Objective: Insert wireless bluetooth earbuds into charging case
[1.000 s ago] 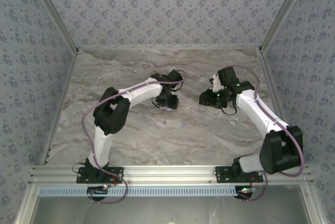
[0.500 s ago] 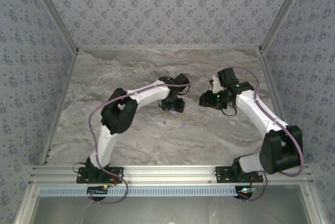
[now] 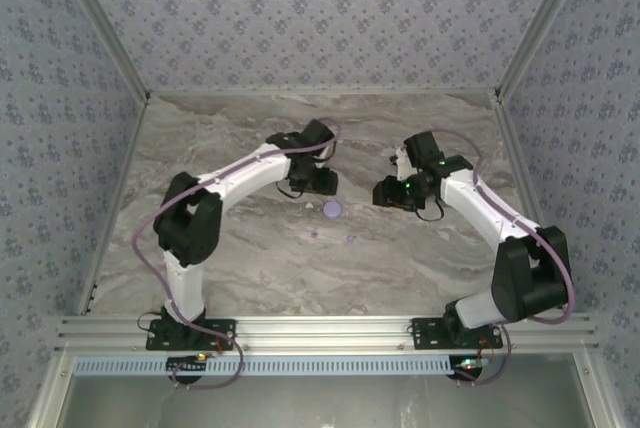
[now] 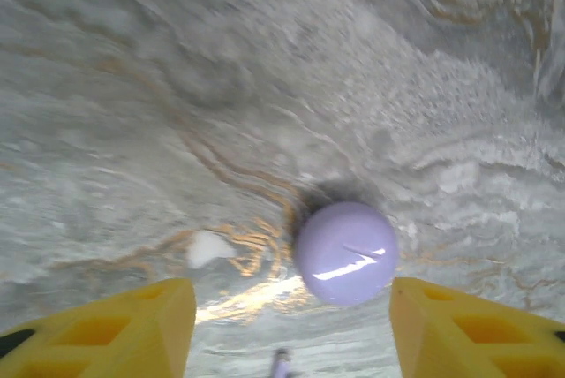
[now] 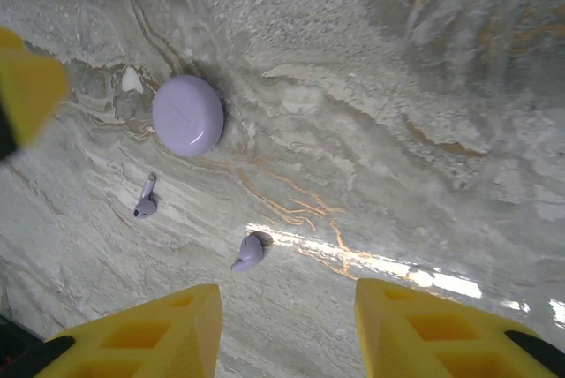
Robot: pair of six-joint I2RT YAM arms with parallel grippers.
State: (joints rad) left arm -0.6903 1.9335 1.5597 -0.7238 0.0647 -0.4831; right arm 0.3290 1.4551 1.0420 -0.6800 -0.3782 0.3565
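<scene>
The charging case (image 3: 332, 210), a smooth lilac disc, sits shut on the marbled surface (image 3: 220, 138) near the middle. It lies between the two arms, apart from both. One earbud (image 3: 314, 234) lies loose at about 7 o'clock from the case, the other earbud (image 3: 350, 239) at about 5 o'clock. Both are near the case but not touching it or each other.

The left gripper (image 4: 290, 298) hangs above the case with its yellow fingers (image 4: 115, 325) spread wide and nothing between them. In its wrist view the case lies toward the right-hand finger. The right gripper (image 5: 287, 294) is likewise spread and empty, looking down on the case and both earbuds. The nearer earbud is just beyond its fingertips.

My read is that nothing is seated yet, and the lid must be opened first.

- **Case slipping:** The case is domed and glossy, so a pinch that lands off-centre could squirt it sideways across the slick surface, perhaps into the earbuds.
- **Earbuds skidding:** The earbuds are tiny and lie flat, so fingertips closing a touch high would miss, and a touch low would flick one away.
- **Arms colliding:** The two grippers are close together and could knock each other if both converge on the case.
- **Wrong fit:** An earbud gripped at a poor angle may not drop into its well.
</scene>
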